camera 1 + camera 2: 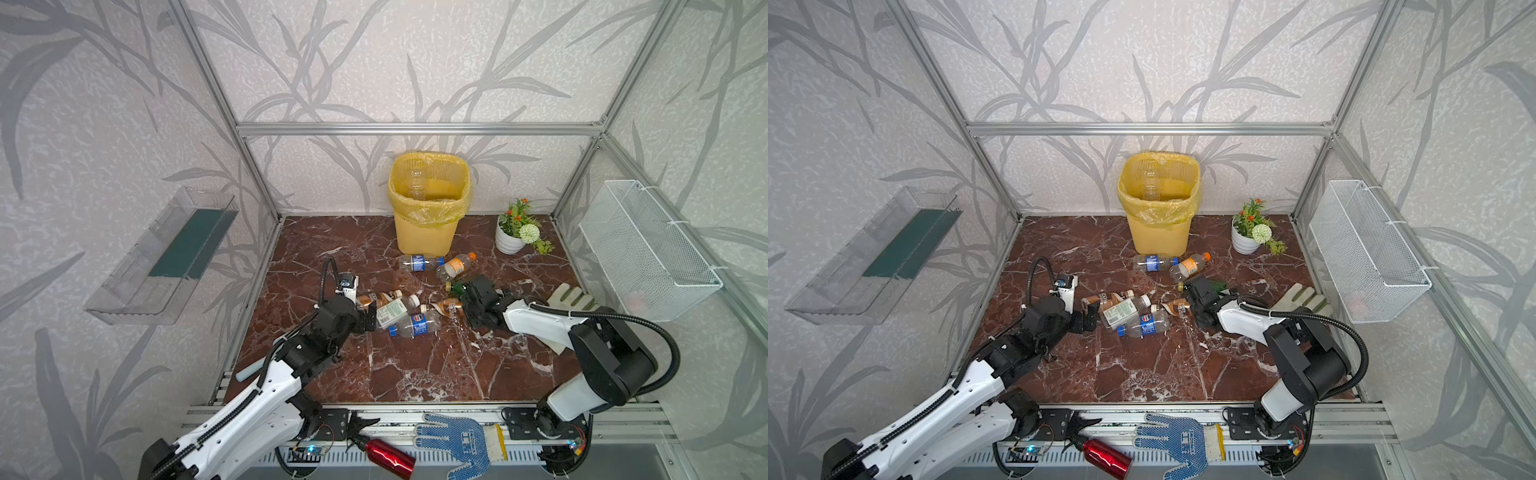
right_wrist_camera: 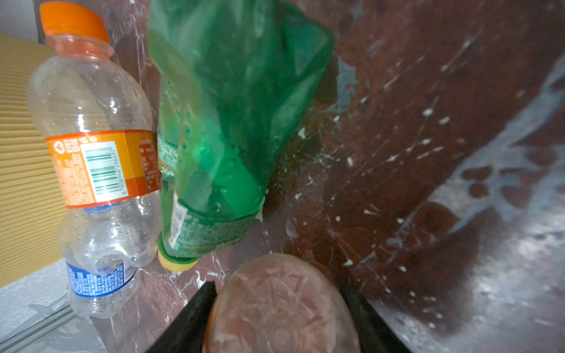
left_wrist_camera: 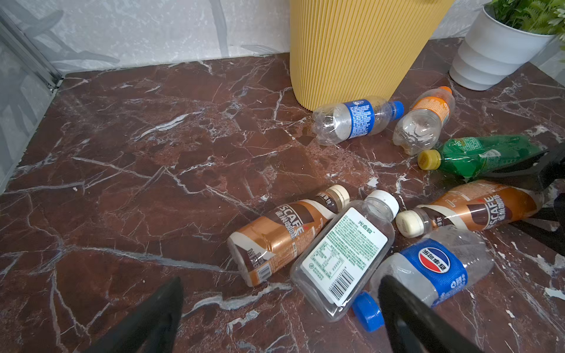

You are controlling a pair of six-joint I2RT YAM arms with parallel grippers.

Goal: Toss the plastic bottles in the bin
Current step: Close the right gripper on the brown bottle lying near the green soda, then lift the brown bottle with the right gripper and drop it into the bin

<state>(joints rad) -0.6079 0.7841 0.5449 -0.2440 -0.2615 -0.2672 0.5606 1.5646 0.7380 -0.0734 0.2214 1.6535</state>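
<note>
Red metal bottle [image 1: 388, 457] lies before marble tabletop [image 1: 415, 370]; bin [image 1: 419, 232] near leaf-patterned wall [image 1: 415, 75].

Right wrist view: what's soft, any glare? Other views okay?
Right wrist view: green bottle and brown bottle blurred, orange-label bottle sharp, glare smearing the tabletop. Left wrist view: sharp throughout. Both top views: sharp, evenly lit.

A brown, white-veined marble tabletop [image 1: 415, 365] filled the booth floor in both top views. At its far right corner stood a white ribbed pot [image 1: 508, 243] holding green leaves with orange and white flowers. A pale glove [image 1: 571, 297] lay flat near the right edge. On the front rail a red metal bottle [image 1: 390, 457] lay on its side just beside a blue dotted glove [image 1: 461, 442]. A clear tray [image 1: 124, 299] hung on the left wall, a white wire-mesh basket [image 1: 648, 249] on the right
</note>
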